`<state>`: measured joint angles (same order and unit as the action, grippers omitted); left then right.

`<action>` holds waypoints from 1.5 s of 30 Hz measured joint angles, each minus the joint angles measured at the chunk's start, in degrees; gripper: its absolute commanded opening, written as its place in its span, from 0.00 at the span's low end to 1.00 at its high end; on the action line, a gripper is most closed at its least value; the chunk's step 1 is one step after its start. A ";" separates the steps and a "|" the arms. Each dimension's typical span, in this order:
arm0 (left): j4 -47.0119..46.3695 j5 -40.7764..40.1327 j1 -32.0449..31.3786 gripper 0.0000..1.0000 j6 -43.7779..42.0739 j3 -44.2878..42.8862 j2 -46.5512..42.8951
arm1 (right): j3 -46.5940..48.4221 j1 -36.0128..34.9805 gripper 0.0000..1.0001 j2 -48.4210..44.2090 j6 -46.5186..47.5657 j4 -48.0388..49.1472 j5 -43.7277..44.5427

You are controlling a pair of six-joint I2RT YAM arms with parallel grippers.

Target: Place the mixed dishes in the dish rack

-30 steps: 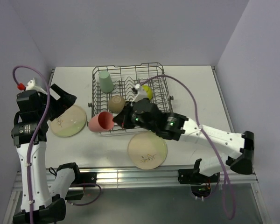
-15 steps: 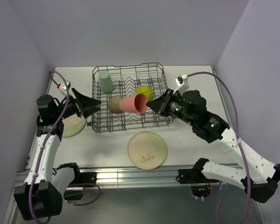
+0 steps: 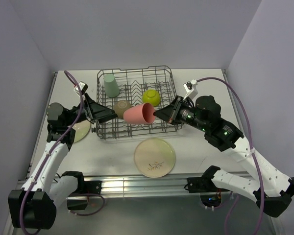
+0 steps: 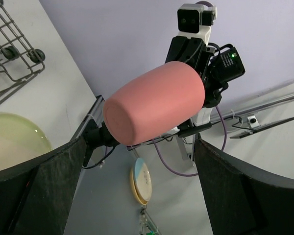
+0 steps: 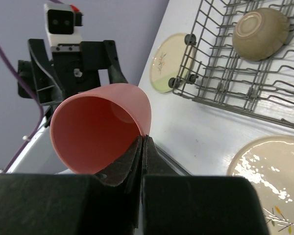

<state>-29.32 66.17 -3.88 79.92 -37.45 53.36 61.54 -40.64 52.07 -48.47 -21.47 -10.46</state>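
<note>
At the near edge of the table (image 3: 210, 93), a cream plate with a leaf sprig (image 3: 155, 157) lies flat, in front of the dish rack (image 3: 167, 90) and apart from it. A second cream plate (image 3: 81, 132) lies flat to the left, just beside the rack's near-left corner, partly hidden by the left arm.

The right hand (image 3: 158, 113) is closed on the rim of the coral-pink cup (image 3: 138, 114). The right wrist view shows one finger inside the mouth and one outside, pinching the wall. The cup is held on its side above the near half of the rack, mouth toward the right hand and base toward the left. It is well clear of the tines.

The left hand (image 3: 104, 114) is spread wide and holds nothing. Its fingers (image 4: 39, 186) point at the cup's base without touching it.

Inside the rack, a tan bowl (image 3: 120, 107) rests upside down just left of the cup. A lime-green bowl (image 3: 151, 97) sits farther back, right of centre. A mint-green cup (image 3: 110, 85) stands upside down in the far-left corner.
</note>
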 measured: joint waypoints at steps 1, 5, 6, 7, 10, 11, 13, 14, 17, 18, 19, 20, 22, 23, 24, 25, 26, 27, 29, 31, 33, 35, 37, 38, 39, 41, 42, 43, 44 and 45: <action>-0.50 -0.02 -0.46 0.99 0.46 0.13 0.20 | 0.00 0.04 0.00 -0.24 -0.13 0.17 -0.44; -3.37 -0.09 -2.56 0.99 2.56 0.50 0.85 | 0.00 0.07 0.00 -0.61 -0.79 1.09 -2.03; -4.11 -0.09 -2.99 0.99 3.13 0.50 0.94 | 0.00 0.09 0.00 -0.63 -1.03 1.29 -2.43; -5.14 -0.09 -3.48 0.99 3.82 0.52 1.14 | 0.00 0.09 0.00 -0.63 -1.22 1.40 -2.78; -8.90 -0.24 -4.74 0.99 6.34 0.66 1.70 | 0.00 0.09 0.00 -0.63 -1.66 1.60 -3.63; -10.38 -0.35 -5.25 0.99 7.13 0.74 2.03 | 0.00 0.11 0.00 -0.61 -1.81 1.84 -4.00; -12.41 -0.61 -6.16 0.99 8.41 0.79 2.47 | 0.00 0.13 0.00 -0.59 -2.14 2.32 -4.52; -13.25 -0.76 -6.62 0.99 8.98 0.81 2.69 | 0.00 0.15 0.00 -0.59 -2.34 2.62 -4.79; -14.78 -1.51 -7.98 0.99 9.84 0.90 3.02 | 0.00 0.22 0.00 -0.48 -2.95 3.41 -5.75; -15.17 -1.64 -8.33 0.99 9.99 0.92 3.15 | 0.00 0.26 0.00 -0.46 -3.15 3.56 -5.97; -15.63 -1.81 -8.70 0.99 10.21 0.94 3.28 | 0.00 0.37 0.00 -0.42 -3.26 3.80 -6.25; -16.31 -2.01 -9.07 0.99 10.54 1.03 3.43 | 0.00 0.46 0.00 -0.33 -3.39 4.09 -6.56; -17.66 -2.36 -9.66 0.99 11.45 1.20 3.74 | 0.00 0.59 0.00 -0.15 -3.67 4.63 -7.06; -18.47 -2.58 -10.01 0.99 11.80 1.27 3.96 | 0.00 0.70 0.00 -0.02 -3.85 4.87 -7.39; -19.37 -2.73 -10.40 0.99 12.48 1.31 4.24 | 0.00 0.79 0.00 0.13 -4.17 5.18 -7.74; -20.13 -2.95 -10.75 0.99 12.85 1.33 4.46 | 0.00 0.87 0.00 0.24 -4.31 5.49 -8.04; -20.92 -3.06 -11.08 0.99 13.27 1.40 4.68 | 0.00 1.01 0.00 0.37 -4.48 5.86 -8.46; -22.10 -3.10 -11.45 0.99 14.14 1.51 4.94 | -0.02 1.18 0.00 0.52 -4.70 6.23 -8.85; -24.92 -3.10 -11.91 0.99 15.72 1.79 5.42 | -0.13 1.55 0.00 0.81 -5.20 7.17 -9.68; -28.06 -3.17 -12.15 0.99 17.66 2.14 5.95 | -0.37 1.95 0.00 1.11 -5.99 8.44 -10.58; -31.36 -3.28 -12.24 0.99 19.63 2.64 6.47 | -0.90 2.25 0.00 1.31 -6.54 9.77 -11.61; -34.62 -3.58 -12.24 0.99 21.81 2.99 7.04 | -1.70 2.49 0.00 1.53 -7.34 11.04 -12.59; -36.79 -3.76 -12.28 0.99 23.28 3.17 7.30 | -2.29 2.71 0.00 1.70 -7.91 11.63 -13.31; -37.42 -3.93 -12.28 0.99 23.52 3.21 7.32 | -2.56 2.82 0.00 1.77 -8.15 12.09 -13.66; -37.70 -3.96 -12.28 0.99 23.80 3.21 7.32 | -2.86 2.93 0.00 1.77 -8.52 12.57 -14.12; -38.21 -4.24 -12.35 0.99 24.30 3.21 7.30 | -3.10 3.06 0.00 1.79 -9.01 13.27 -14.67; -38.21 -4.44 -12.44 0.99 24.33 3.21 7.30 | -3.17 3.10 0.00 1.84 -9.18 13.75 -14.91; -38.18 -4.61 -12.57 0.98 24.33 3.21 7.30 | -3.19 3.15 0.00 1.90 -9.27 14.05 -15.17; -38.18 -4.76 -12.74 0.97 24.33 3.21 7.30 | -3.32 3.19 0.00 1.97 -9.40 14.60 -15.50; -38.14 -4.90 -12.90 0.96 24.28 3.21 7.28 | -3.50 3.19 0.00 2.05 -9.64 15.04 -15.74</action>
<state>-67.46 61.28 -16.78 104.20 -34.24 60.64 58.04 -37.45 54.13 -58.11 -6.44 -26.20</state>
